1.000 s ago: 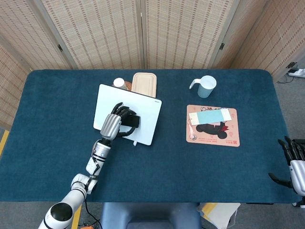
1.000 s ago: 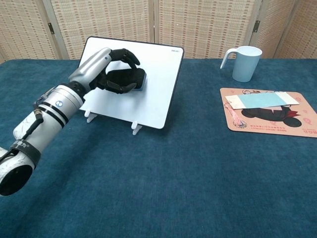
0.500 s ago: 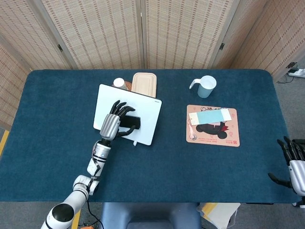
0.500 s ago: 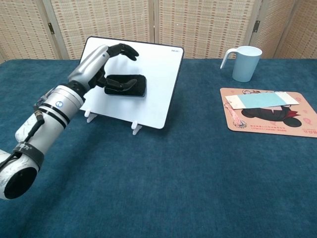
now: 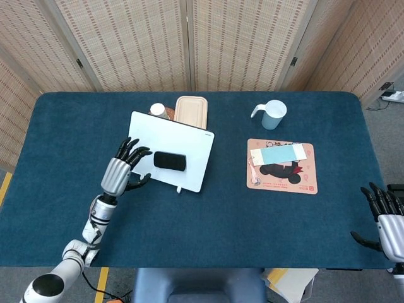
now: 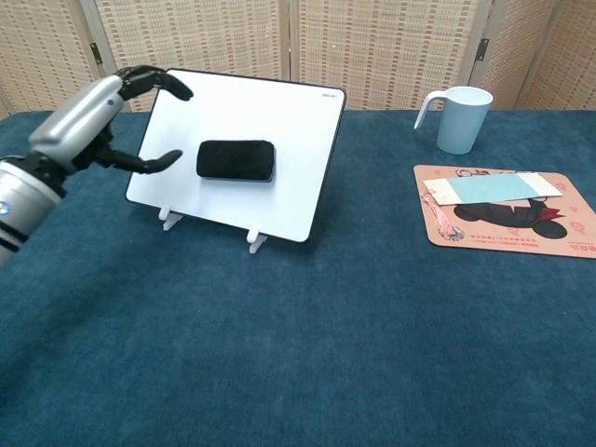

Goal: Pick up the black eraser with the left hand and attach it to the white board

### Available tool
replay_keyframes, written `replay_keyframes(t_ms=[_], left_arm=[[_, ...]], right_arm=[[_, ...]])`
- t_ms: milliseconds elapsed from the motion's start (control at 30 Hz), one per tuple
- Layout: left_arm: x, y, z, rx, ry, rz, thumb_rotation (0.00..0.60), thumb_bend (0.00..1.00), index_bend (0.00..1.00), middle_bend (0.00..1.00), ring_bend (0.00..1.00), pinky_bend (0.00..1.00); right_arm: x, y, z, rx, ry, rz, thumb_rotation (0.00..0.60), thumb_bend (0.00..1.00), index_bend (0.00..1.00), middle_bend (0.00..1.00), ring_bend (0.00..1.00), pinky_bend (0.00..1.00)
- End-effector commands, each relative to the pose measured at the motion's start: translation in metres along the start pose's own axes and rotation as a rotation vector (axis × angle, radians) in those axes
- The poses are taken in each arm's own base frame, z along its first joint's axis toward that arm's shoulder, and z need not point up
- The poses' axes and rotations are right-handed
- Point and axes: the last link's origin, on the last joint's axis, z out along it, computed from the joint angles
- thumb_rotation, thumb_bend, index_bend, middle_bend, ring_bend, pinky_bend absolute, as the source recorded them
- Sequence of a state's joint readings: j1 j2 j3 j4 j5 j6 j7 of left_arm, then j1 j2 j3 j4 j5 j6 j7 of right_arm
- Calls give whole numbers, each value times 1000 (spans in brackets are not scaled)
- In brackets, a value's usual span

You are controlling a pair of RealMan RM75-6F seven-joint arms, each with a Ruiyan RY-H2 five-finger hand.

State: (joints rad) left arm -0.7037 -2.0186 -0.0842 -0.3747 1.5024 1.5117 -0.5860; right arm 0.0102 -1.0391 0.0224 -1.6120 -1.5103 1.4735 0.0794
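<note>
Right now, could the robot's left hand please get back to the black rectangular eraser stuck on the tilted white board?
Probably yes: the left hand is open beside the white board, and nothing lies between it and the black eraser.

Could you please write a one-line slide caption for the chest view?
Black eraser stuck on the tilted white board, left hand open beside it.

A light blue mug (image 5: 272,114) stood near a cartoon mouse pad (image 5: 281,166) with a pale blue card (image 5: 278,153) lying on it. A beige lidded container (image 5: 190,110) and a small round jar (image 5: 158,110) sat on the blue tablecloth (image 5: 252,214).
</note>
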Motion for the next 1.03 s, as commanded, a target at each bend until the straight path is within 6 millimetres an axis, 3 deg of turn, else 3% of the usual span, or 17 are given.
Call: replay_keyframes(t_ms=[33,133,267,400,500,667,1033], left_arm=[[30,-23,-58,19,-68,126,600,331,268,261,86,75],[63,-33,-100,118,-69,253,600,331,266,243,69,34],[99,-30,-142,243,-97,269,600,331,240,195,26,39],[133,-20,-169,337,-183,264,600,324,186,147,4,10],[148,-18,-191,435,-291,274,600,290,137,88,0,0],[165,-11,-195,508,-343,303,600,256,95,50,0,0],[167,-6,-196,486,-380,298,600,253,82,47,0,0]], right_arm=[[-2,-2,0,7,-6,-4,600,196,0,0,0,0],[-4,-5,1,15,-12,-14,600,196,0,0,0,0],[-6,-8,2,19,-17,-27,600,196,0,0,0,0],[-8,-11,2,23,-15,-40,600,196,0,0,0,0],[-8,-13,1,22,-9,-45,600,197,0,0,0,0],[-10,-14,2,16,-8,-55,600,197,0,0,0,0],[-11,-19,-5,24,19,-75,600,196,0,0,0,0]])
